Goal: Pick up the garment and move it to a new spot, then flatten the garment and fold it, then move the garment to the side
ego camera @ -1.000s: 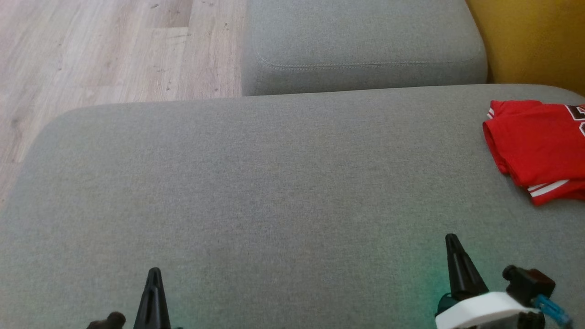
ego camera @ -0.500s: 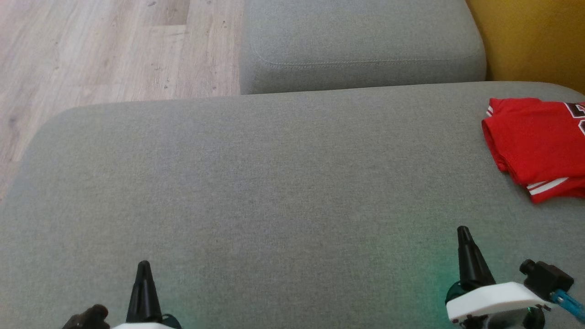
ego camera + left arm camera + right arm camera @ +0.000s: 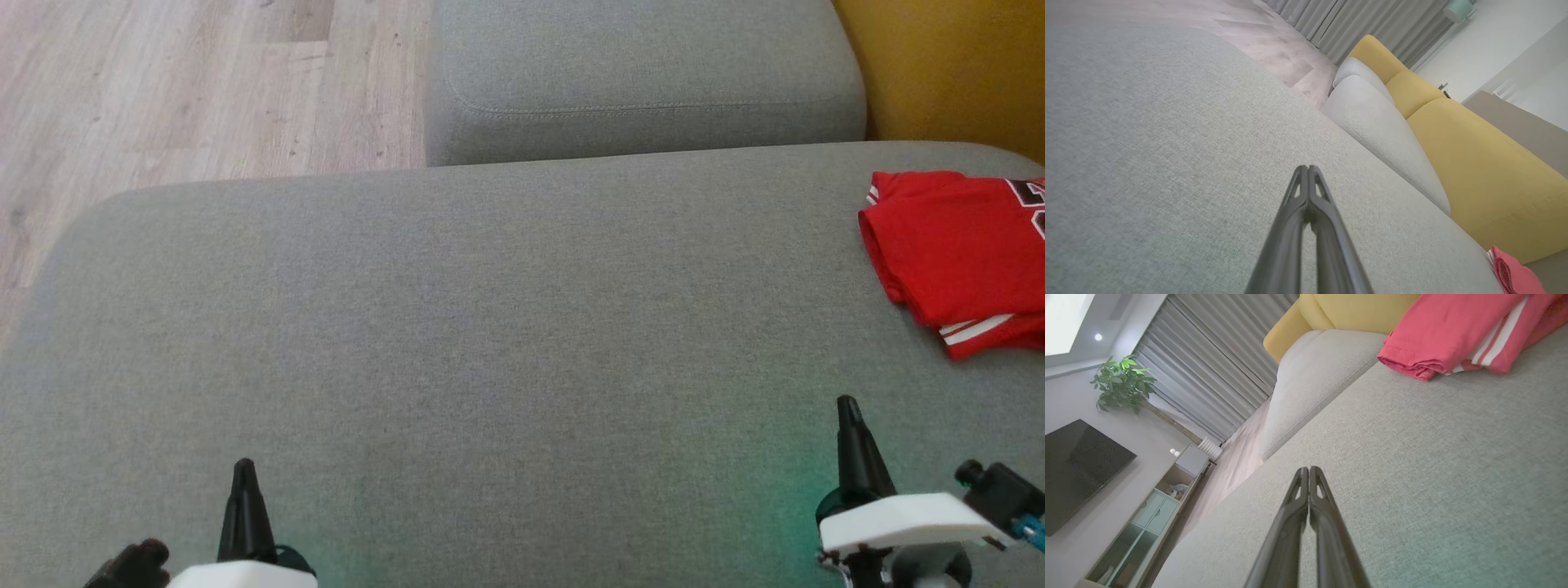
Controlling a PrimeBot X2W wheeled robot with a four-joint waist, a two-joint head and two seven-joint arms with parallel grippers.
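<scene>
Left claw (image 3: 243, 474), right claw (image 3: 849, 408) spread wider, both closed; one folded garment (image 3: 955, 253)

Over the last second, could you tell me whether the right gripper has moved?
Yes. Against the red jersey, which barely shifts in the head view, the right gripper has slid rightward and slightly up, nearer the jersey.
</scene>
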